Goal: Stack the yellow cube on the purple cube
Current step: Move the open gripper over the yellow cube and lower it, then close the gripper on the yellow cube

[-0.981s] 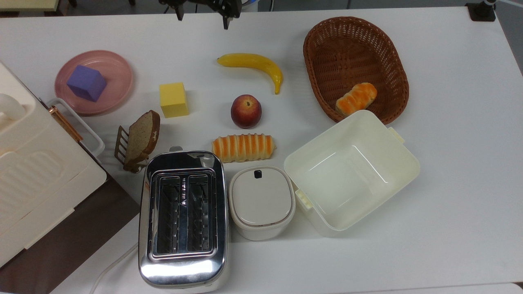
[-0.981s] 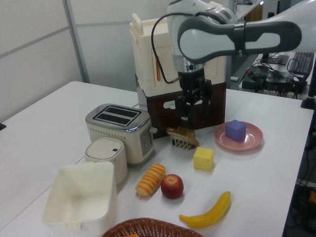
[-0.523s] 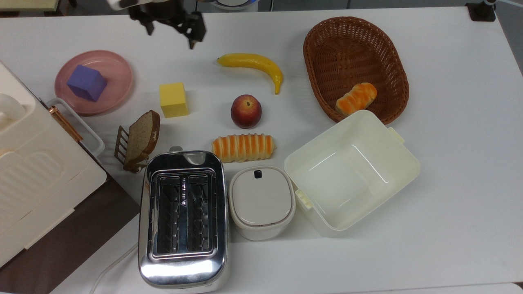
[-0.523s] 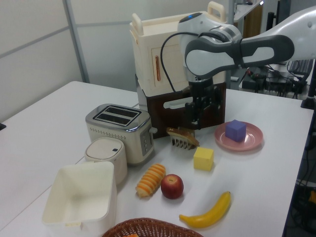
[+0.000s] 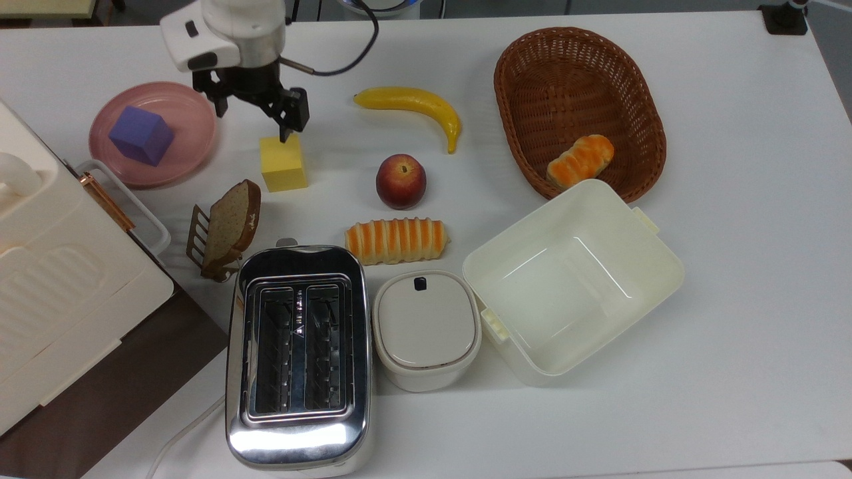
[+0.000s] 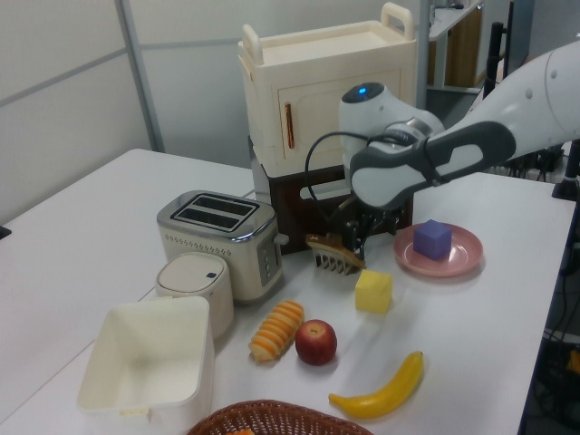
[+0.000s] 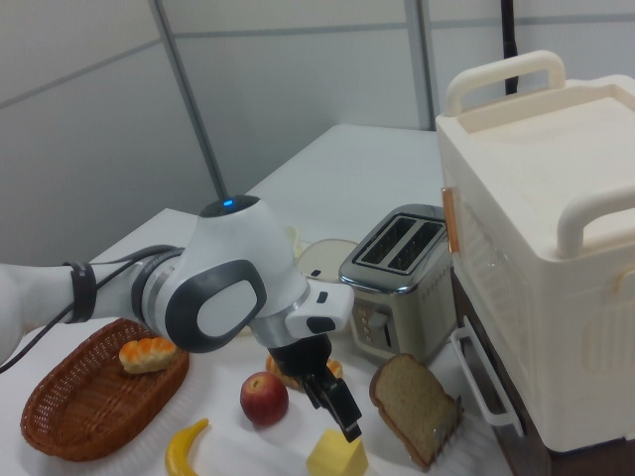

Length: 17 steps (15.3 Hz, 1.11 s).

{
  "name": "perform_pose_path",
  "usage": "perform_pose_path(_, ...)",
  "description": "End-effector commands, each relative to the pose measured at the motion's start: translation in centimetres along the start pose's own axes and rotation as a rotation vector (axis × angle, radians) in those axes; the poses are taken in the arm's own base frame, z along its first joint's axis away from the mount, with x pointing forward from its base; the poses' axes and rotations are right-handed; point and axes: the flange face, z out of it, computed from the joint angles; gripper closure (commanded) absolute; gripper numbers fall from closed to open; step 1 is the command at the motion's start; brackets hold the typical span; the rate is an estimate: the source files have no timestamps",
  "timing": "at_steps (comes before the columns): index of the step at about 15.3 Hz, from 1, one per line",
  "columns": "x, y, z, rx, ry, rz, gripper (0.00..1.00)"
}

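Nothing is stacked yet. The yellow cube (image 5: 283, 163) sits on the table (image 5: 732, 266), left of centre in the top view; the purple cube (image 5: 141, 135) rests on the pink plate (image 5: 193, 110), upper left. The claw (image 5: 253, 113) hovers spread wide and empty, seemingly just above the yellow cube.

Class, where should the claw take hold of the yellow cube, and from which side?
From above, pinching two opposite flat side faces of the yellow cube. It sits flat on the table with room all round, and the open claw is already above it.
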Motion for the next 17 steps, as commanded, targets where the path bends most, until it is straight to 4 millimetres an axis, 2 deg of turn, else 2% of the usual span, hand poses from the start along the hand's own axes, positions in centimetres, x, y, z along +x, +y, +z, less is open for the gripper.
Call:
perform_pose_path(1, -0.5, -0.9, 0.2, 0.006, 0.027, -0.093, 0.0)
perform_pose_path(4, -0.9, -1.0, 0.9, 0.005, 0.02, -0.125, 0.0)
perform_pose_path(7, -1.4, -1.0, 1.7, 0.01, 0.006, -0.259, 0.0)
perform_pose_path(9, -2.2, -1.2, 2.8, 0.011, -0.019, -0.295, 0.0)
perform_pose_path(13, -2.8, -1.1, 3.8, 0.014, -0.041, -0.404, 0.0)
perform_pose_path(17, -2.8, -1.0, 3.8, 0.018, -0.036, -0.481, 0.0)
